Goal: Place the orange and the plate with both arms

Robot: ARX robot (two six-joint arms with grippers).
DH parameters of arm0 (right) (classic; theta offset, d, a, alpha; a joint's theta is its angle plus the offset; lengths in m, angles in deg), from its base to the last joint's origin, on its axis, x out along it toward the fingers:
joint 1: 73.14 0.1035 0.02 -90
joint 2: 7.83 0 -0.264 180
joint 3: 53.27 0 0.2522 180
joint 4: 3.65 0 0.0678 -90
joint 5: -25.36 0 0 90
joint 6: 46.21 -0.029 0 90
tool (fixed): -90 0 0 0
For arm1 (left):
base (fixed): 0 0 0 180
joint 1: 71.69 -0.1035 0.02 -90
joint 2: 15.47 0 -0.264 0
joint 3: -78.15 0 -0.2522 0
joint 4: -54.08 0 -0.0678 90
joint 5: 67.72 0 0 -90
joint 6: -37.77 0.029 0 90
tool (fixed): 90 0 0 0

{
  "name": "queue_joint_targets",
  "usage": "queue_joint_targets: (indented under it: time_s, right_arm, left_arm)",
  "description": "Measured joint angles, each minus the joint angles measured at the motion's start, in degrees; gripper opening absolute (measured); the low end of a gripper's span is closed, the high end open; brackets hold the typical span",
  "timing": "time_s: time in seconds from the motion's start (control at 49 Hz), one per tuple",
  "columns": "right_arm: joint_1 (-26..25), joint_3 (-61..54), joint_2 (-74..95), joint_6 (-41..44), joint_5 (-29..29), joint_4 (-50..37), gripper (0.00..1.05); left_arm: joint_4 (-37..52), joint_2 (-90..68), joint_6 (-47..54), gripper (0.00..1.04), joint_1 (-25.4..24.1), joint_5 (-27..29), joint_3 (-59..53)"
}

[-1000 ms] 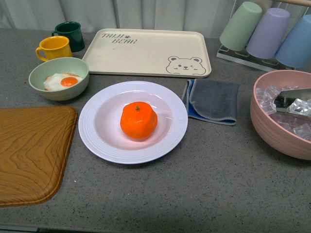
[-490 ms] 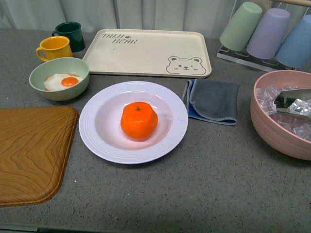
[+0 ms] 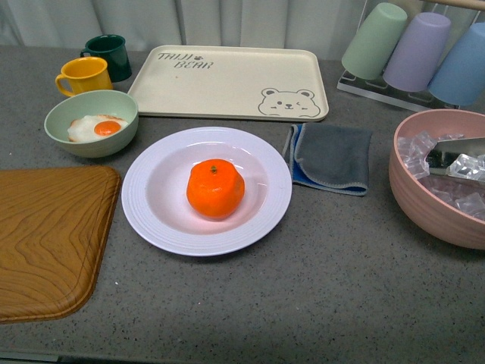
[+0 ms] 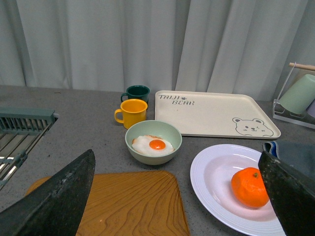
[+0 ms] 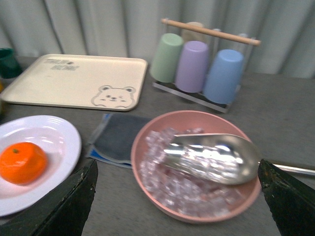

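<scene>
The orange sits in the middle of the pale lavender-white plate at the centre of the grey table. Neither arm shows in the front view. In the left wrist view the orange lies on the plate, and my left gripper is open and empty, raised and apart from both, its dark fingers at the frame's edges. In the right wrist view the orange and plate show at one side. My right gripper is open and empty above the pink bowl.
A wooden tray lies front left. A pale green bowl with a fried egg, a yellow mug, a green mug and a cream bear tray stand behind. A grey cloth, a pink ice bowl and racked cups are right.
Nothing on the table has moved; the front view has shifted by a pixel or two.
</scene>
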Motion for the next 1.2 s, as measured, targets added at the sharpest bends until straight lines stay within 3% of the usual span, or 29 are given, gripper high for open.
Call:
queue_joint_targets:
  time_s: [0.143,0.265,0.408,0.633,0.939,1.204]
  right_arm:
    - [2.56,7.41,21.84,-5.97,-6.78,-8.52,0.95]
    - [4.24,12.61,35.98,-9.57,-11.41,-9.94,0.95]
    - [5.64,19.67,47.98,-12.79,-16.35,-6.97,0.95]
    - [5.95,33.73,66.03,-28.15,-27.56,-2.47,0.95]
    - [6.23,41.62,79.03,-38.73,-33.31,-1.53,0.95]
    - [6.23,46.4,83.89,-44.89,-33.46,-2.4,0.95]
  left_arm:
    - [0.0,0.0,0.0,0.98,0.0,0.02,0.0]
    - [0.0,-0.02,0.0,0.98,0.0,0.02,0.0]
    - [0.0,0.0,0.0,0.98,0.0,0.02,0.0]
    - [0.0,0.0,0.0,0.98,0.0,0.02,0.0]
    - [0.0,0.0,0.0,0.98,0.0,0.02,0.0]
    - [-0.02,0.0,0.0,0.98,0.0,0.02,0.0]
